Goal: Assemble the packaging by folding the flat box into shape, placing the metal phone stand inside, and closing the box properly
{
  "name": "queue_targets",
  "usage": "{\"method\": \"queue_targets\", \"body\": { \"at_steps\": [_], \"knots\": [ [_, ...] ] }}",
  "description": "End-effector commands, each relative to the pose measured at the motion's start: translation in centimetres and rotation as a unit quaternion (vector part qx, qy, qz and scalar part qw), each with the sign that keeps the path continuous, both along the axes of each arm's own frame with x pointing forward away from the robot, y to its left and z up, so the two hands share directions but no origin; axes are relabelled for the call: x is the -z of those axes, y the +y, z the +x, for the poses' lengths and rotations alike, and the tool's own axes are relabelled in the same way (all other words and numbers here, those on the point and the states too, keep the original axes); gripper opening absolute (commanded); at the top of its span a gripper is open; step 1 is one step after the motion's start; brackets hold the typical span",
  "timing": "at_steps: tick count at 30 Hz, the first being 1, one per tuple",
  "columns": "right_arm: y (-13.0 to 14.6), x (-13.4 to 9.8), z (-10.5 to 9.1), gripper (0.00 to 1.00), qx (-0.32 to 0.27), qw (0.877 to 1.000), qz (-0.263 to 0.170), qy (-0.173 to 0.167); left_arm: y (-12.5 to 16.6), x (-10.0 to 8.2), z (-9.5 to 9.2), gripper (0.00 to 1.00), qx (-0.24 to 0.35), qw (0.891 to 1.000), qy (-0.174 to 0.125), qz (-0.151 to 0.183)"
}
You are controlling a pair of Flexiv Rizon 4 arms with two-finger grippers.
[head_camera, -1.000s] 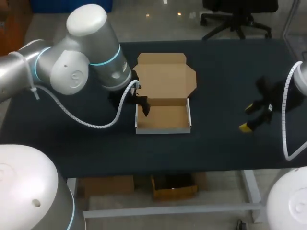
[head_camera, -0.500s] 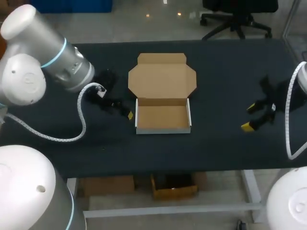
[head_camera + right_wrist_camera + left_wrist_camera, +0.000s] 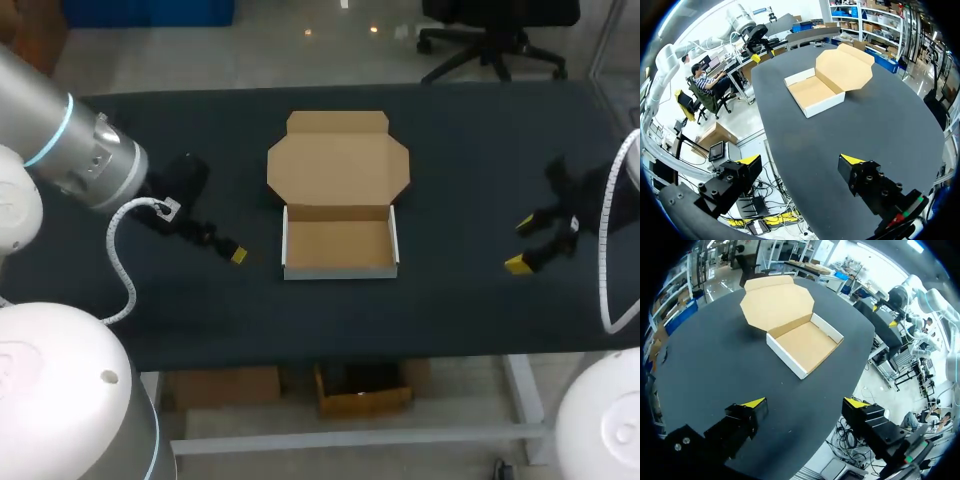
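Observation:
The cardboard box (image 3: 340, 242) sits mid-table as a shallow tray with white outer walls. Its lid (image 3: 338, 165) lies open and flat behind it, and the tray is empty inside. My left gripper (image 3: 222, 246) hovers to the left of the tray, apart from it, open and holding nothing. In the left wrist view the box (image 3: 805, 342) lies ahead of the left gripper (image 3: 805, 403), whose fingers stand wide apart. My right gripper (image 3: 522, 245) is far to the right of the box, open and empty. In the right wrist view the box (image 3: 820, 90) lies well ahead of the right gripper (image 3: 800, 160).
The dark table top (image 3: 450, 150) stretches wide around the box on all sides. Its front edge (image 3: 400, 345) runs well in front of both grippers. Nothing else lies on it in these views but a small dark object near its far left edge.
My left arm has pulled back leftward from the tray's left wall, leaving the box where it was. The right gripper has drifted only slightly to the right.

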State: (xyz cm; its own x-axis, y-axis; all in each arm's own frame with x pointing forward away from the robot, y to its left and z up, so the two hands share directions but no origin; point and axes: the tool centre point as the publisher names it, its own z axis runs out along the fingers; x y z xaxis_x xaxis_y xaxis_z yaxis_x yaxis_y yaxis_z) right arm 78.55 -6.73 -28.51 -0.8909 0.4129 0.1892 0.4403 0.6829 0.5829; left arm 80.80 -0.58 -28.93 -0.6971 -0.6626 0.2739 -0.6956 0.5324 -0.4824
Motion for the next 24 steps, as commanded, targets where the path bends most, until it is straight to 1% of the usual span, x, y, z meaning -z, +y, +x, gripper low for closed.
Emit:
{"method": "queue_targets", "body": {
  "at_steps": [1, 3, 5, 8, 9, 11, 12, 14, 16, 18, 20, 22, 24],
  "knots": [
    [-0.6, -0.5, -0.6, 1.00, 0.000, 1.000, 0.009, 0.001, 1.0, -1.2, -2.0, 1.00, -0.021, 0.998, -0.045, -0.027],
    [-0.7, -0.6, -0.8, 1.00, 0.006, 1.000, 0.010, 0.004, 1.2, -1.6, -2.3, 1.00, -0.032, 0.998, -0.041, -0.024],
    [-0.9, -0.8, -1.0, 1.00, 0.015, 1.000, 0.011, 0.008, 1.4, -2.0, -2.5, 1.00, -0.046, 0.998, -0.032, -0.022],
    [-1.3, -1.3, -1.3, 1.00, 0.055, 0.998, 0.011, 0.020, 1.8, -2.7, -2.6, 1.00, -0.070, 0.997, -0.007, -0.020],
    [-1.5, -1.4, -1.4, 1.00, 0.062, 0.998, 0.009, 0.026, 1.9, -3.0, -2.7, 1.00, -0.085, 0.996, 0.006, -0.019],
    [-1.7, -1.8, -1.6, 1.00, 0.081, 0.996, 0.009, 0.034, 2.1, -3.5, -2.8, 1.00, -0.096, 0.995, 0.016, -0.020],
    [-1.8, -2.0, -1.7, 1.00, 0.089, 0.995, 0.008, 0.041, 2.2, -3.7, -2.9, 1.00, -0.113, 0.993, 0.024, -0.016],
    [-2.0, -2.5, -1.9, 1.00, 0.110, 0.993, 0.009, 0.051, 2.4, -4.2, -3.2, 1.00, -0.119, 0.992, 0.038, -0.019],
    [-2.1, -3.0, -2.1, 1.00, 0.125, 0.990, 0.009, 0.057, 2.5, -4.6, -3.3, 1.00, -0.138, 0.989, 0.050, -0.014],
    [-2.3, -3.4, -2.3, 1.00, 0.140, 0.988, 0.009, 0.069, 2.6, -5.1, -3.5, 1.00, -0.148, 0.986, 0.071, -0.016],
    [-2.6, -3.8, -2.5, 1.00, 0.150, 0.985, 0.017, 0.078, 2.7, -5.4, -3.7, 1.00, -0.170, 0.982, 0.083, -0.008],
    [-2.7, -4.1, -2.7, 1.00, 0.158, 0.984, 0.022, 0.085, 2.7, -5.6, -3.8, 1.00, -0.172, 0.981, 0.089, -0.006],
    [-3.0, -4.3, -2.8, 1.00, 0.166, 0.981, 0.022, 0.099, 2.5, -5.8, -4.0, 1.00, -0.181, 0.979, 0.099, 0.002]
  ]
}}
